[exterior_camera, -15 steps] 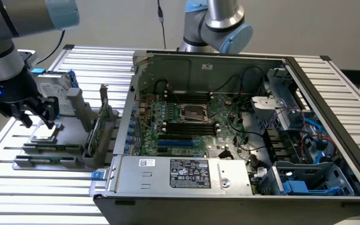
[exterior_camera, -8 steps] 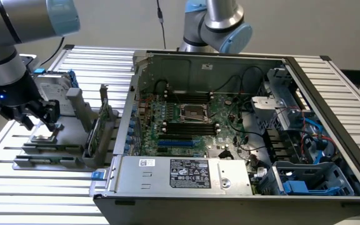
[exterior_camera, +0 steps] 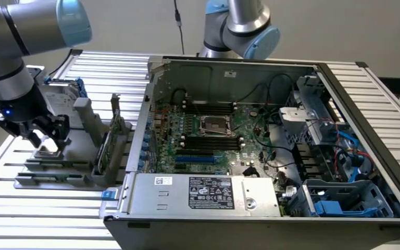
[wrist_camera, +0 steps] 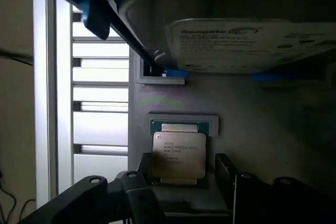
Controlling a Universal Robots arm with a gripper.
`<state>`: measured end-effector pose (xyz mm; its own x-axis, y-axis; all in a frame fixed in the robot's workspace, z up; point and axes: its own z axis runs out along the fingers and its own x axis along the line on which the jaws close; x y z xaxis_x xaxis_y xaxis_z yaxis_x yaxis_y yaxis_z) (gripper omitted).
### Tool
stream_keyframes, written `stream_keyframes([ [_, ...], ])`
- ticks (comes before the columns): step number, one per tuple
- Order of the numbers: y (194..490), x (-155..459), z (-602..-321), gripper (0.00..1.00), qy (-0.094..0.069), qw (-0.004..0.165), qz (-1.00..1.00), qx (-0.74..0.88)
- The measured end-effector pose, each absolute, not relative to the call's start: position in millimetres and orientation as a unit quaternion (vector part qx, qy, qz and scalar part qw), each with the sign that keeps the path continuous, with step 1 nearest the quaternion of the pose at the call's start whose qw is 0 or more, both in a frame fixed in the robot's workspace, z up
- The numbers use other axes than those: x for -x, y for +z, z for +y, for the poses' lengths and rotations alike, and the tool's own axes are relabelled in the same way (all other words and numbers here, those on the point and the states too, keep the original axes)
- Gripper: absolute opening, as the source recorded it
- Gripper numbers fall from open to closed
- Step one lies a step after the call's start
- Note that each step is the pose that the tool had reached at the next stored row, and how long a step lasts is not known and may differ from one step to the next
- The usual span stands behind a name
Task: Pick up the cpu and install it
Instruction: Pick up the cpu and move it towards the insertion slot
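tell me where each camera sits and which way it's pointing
Exterior view: off the arm, above the front of the open case, looking down into it and over the slatted table; the arm and gripper show at the exterior view's left.
Wrist view: on the wrist, looking down past the open gripper at the cpu in its grey holder, with the drive beyond.
Shared: the gripper and the holder.

Silver-grey arm (exterior_camera: 9, 26) with pale blue joint caps (exterior_camera: 75, 21), black gripper (exterior_camera: 45, 139)
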<state>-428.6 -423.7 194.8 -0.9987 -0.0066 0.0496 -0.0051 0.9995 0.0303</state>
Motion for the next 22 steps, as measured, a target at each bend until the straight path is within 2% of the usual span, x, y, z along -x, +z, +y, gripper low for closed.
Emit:
stream_keyframes([
  [22, 185.1, 432.9, -418.9, 0.6, -0.015, 0.025, -1.0, -0.003],
])
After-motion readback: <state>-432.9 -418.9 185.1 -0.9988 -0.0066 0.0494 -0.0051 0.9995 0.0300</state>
